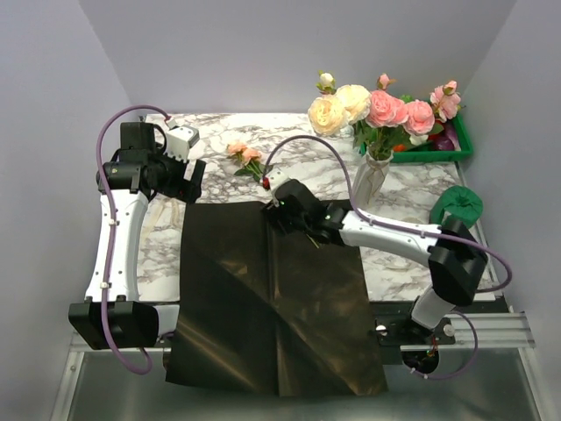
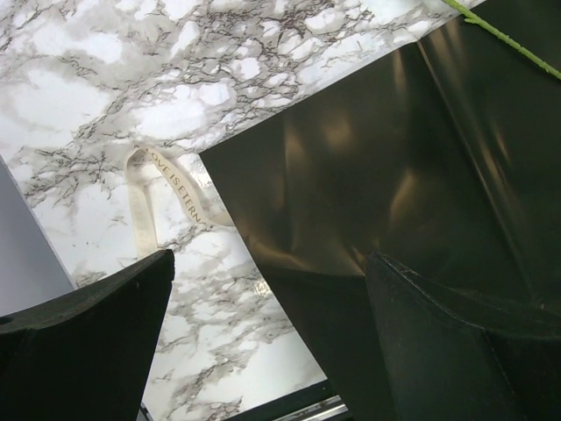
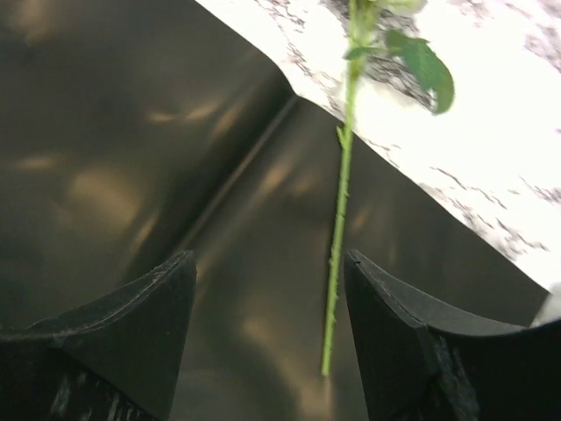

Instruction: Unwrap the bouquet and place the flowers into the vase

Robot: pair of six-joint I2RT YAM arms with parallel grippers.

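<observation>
One stray stem (image 3: 337,254): lies partly on the black wrapper (image 1: 272,298), partly on the bench (image 1: 408,263), blooms toward the far edge, so afaict it's the last thing not in the vase (image 1: 370,180)
Right end effector (image 3: 267,281): fingers apart on either side of that stem, nothing gripped yet, low over the wrapper's far edge; looks lined up on the stalk since that's the only grabbable bit
Left end effector (image 2: 267,272): jaws wide, holding nothing, over the wrapper's far left corner; my guess is it's keeping out of the way or ready to pin the paper
Wrapper: opened flat, near end hanging over the bench's near edge, so the unwrapping reads as done
Ribbon (image 2: 143,197): loose on the marble just beside the wrapper's left side
Vase: upright toward the far right of the bench, near the green crate (image 1: 460,145) in the far right corner
Flowers (image 1: 377,110): most of the bunch stands in the vase, heads fanned above the rim
Watch out: skinny stem flat on slick paper, so a pinch could slip or drag the wrapper
</observation>
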